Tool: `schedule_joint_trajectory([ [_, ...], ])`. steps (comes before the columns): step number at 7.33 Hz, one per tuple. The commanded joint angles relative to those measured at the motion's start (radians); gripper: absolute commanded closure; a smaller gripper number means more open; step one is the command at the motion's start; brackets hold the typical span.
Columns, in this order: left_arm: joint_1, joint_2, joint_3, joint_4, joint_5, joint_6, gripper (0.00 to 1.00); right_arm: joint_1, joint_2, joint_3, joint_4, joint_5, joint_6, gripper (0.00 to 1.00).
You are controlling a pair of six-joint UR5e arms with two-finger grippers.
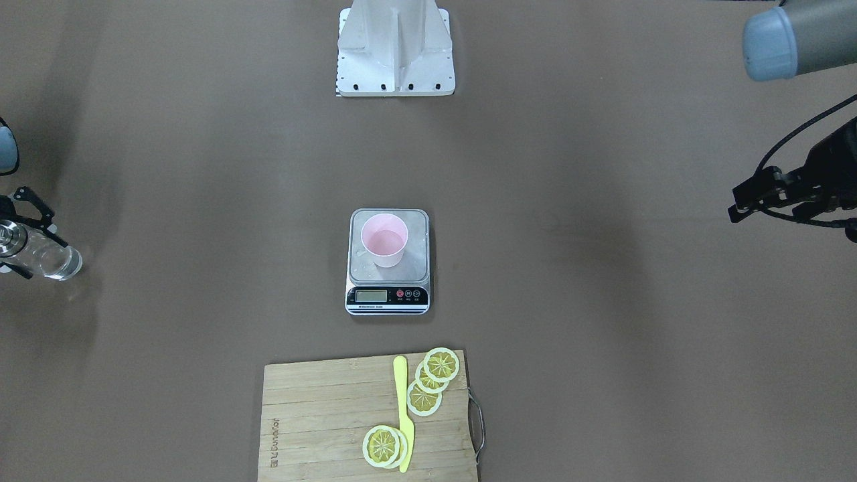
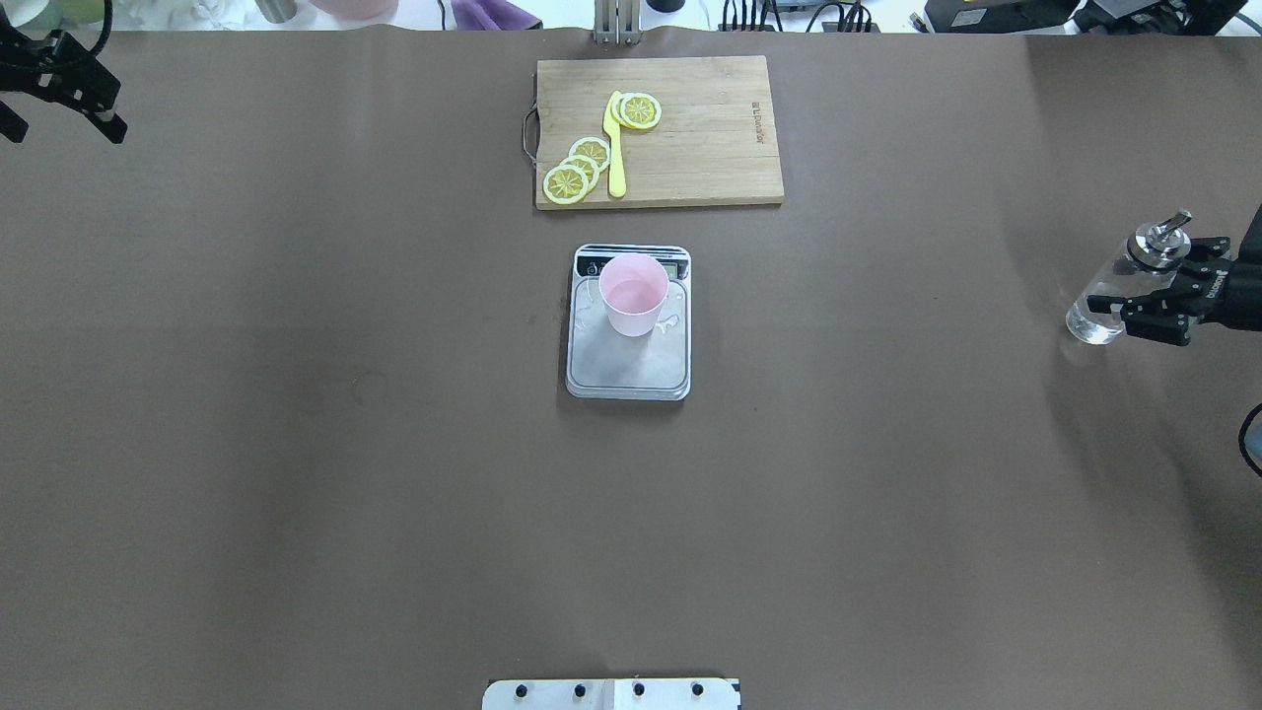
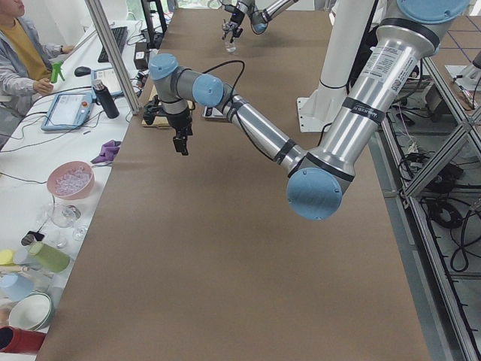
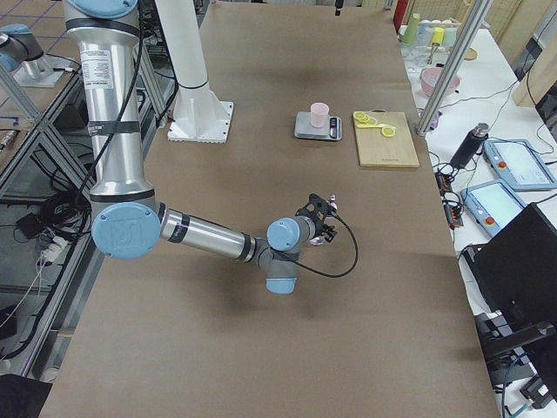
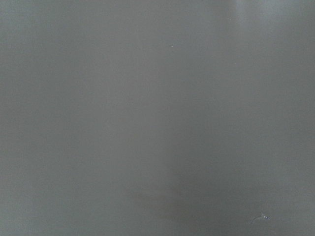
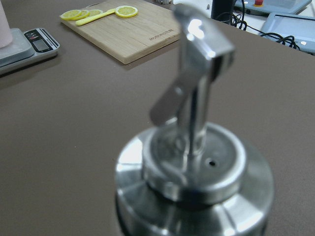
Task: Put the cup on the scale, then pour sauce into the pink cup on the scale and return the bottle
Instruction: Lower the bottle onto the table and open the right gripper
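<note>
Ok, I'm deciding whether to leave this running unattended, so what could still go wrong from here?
1. The right gripper has a finger on either side of the bottle. If it pulls away off-line, it could catch the tall, metal-capped glass and tip it, spilling what is inside.
2. Wet patches lie on the scale beside the cup. They may skew the reading or creep toward the display.

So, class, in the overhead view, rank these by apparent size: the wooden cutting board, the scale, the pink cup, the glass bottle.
1. wooden cutting board
2. scale
3. glass bottle; the right gripper partly hides the bottle.
4. pink cup
</note>
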Motion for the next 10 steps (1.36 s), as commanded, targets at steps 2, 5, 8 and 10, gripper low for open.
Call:
schedule_joint_trajectory([
  [2,0.000,-0.010,-0.004,0.014,0.001,-0.002,0.02,0.000,-0.002,-0.002,-0.002,0.056,0.005,0.01],
  [5,0.000,-0.014,-0.005,0.025,0.001,-0.002,0.02,0.003,-0.014,0.013,0.003,0.066,0.005,0.00],
  [8,0.000,-0.014,-0.010,0.026,0.001,-0.002,0.02,0.004,-0.112,0.001,0.130,0.071,0.005,0.00],
  [10,0.000,-0.014,-0.017,0.038,0.001,-0.002,0.02,0.062,-0.167,0.001,0.144,0.093,0.005,0.00],
])
